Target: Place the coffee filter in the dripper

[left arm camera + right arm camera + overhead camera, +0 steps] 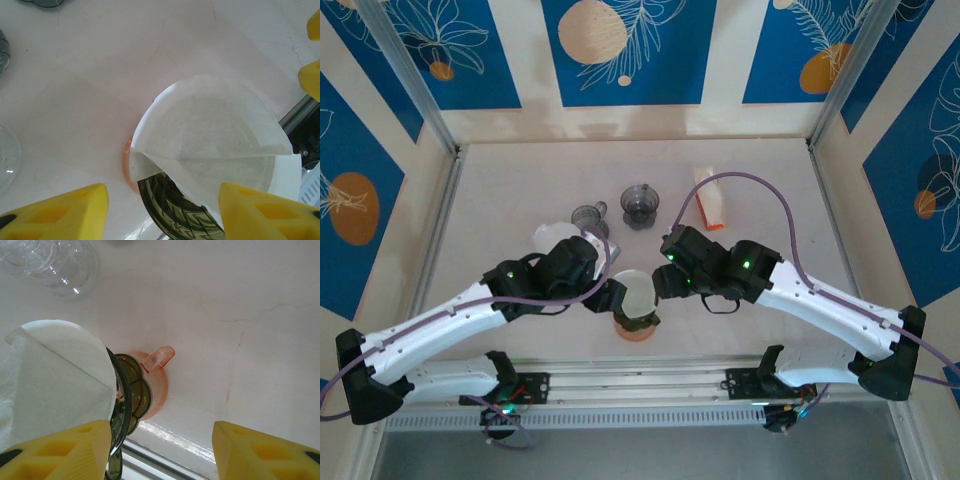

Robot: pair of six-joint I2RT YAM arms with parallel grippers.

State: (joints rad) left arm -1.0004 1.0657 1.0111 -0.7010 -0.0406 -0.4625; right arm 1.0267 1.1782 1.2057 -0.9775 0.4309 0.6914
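Note:
The dripper (638,324) is dark ribbed glass on an orange base and stands near the table's front edge, between both arms. The white paper coffee filter (638,292) rests in its mouth, opened into a cone. In the left wrist view the filter (215,135) leans to the right and leaves part of the dripper's ribbed wall (170,210) uncovered. My left gripper (162,215) is open, its yellow fingers standing either side of the dripper. My right gripper (160,452) is open too. Its left finger (55,450) is beside the dripper's rim (125,400), with bare table in the gap.
Behind the dripper stand two small dark glass cups (589,215) (640,205) and a clear glass vessel (555,238). A white and orange box (710,205) stands at the back right. The metal rail (640,385) runs just in front of the dripper.

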